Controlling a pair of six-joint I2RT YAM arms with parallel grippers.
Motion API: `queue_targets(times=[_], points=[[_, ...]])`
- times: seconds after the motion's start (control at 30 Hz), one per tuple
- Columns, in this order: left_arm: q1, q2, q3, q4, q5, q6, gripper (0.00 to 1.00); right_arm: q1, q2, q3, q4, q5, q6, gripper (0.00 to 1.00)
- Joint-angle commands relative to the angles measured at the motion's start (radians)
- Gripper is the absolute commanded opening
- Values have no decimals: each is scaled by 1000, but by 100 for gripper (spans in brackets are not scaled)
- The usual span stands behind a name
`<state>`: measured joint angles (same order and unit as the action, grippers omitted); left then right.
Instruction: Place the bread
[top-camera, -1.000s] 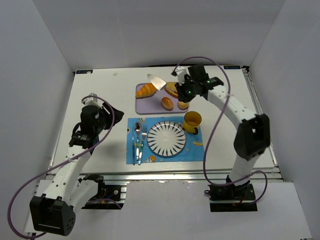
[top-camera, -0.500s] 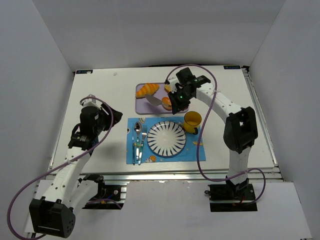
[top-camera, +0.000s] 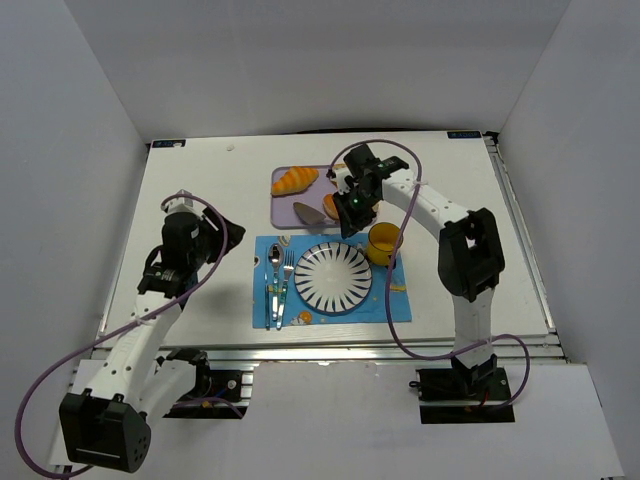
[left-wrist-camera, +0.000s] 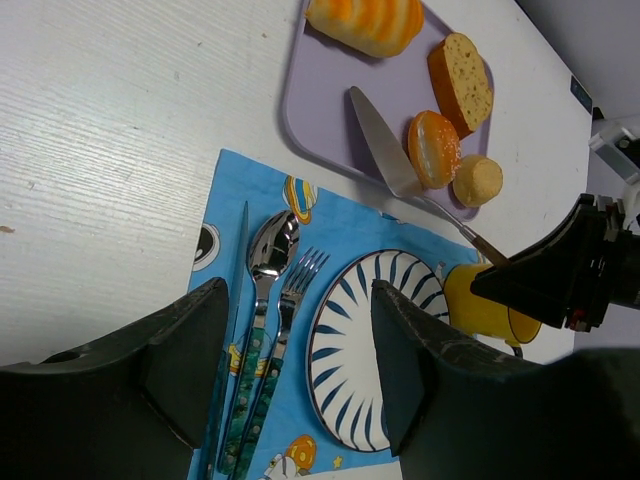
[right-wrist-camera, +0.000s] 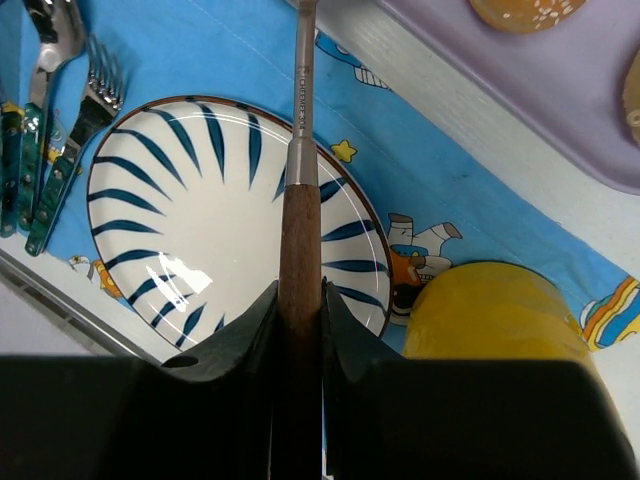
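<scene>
The bread, a golden-orange croissant (top-camera: 295, 180) (left-wrist-camera: 365, 22), lies at the back left of a purple tray (top-camera: 283, 208) (left-wrist-camera: 320, 110). My right gripper (top-camera: 352, 205) (right-wrist-camera: 300, 300) is shut on the wooden handle of a metal spatula (right-wrist-camera: 300, 230). The spatula's blade (top-camera: 308, 212) (left-wrist-camera: 380, 150) rests low over the tray, in front of the croissant and apart from it. My left gripper (top-camera: 218, 230) (left-wrist-camera: 300, 370) hangs open and empty over the table to the left of the placemat.
A bread slice (left-wrist-camera: 462, 80) and two small rolls (left-wrist-camera: 434, 148) share the tray. On the blue placemat (top-camera: 390, 295) are a striped plate (top-camera: 333, 277) (right-wrist-camera: 200, 250), a yellow mug (top-camera: 384, 243) (right-wrist-camera: 500, 310), and a knife, spoon and fork (top-camera: 278, 285).
My right arm has swung the spatula down and left, from above the tray's back edge to its front part. The left arm has not moved.
</scene>
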<state>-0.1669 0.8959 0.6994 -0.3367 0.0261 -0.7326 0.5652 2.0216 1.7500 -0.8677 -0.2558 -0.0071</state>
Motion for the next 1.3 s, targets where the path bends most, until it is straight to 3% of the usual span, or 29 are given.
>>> queue_targets(times=[0.0,0.57,1.27], points=[[-3,3,23,1,-12,6,69,9,11,31,19,12,47,0],[-3,41,55,-21,-12,15,68,25,103,105,62,130,144,0],[-5,75,80,-30,-43,21,69,39,216,213,124,159,148,0]])
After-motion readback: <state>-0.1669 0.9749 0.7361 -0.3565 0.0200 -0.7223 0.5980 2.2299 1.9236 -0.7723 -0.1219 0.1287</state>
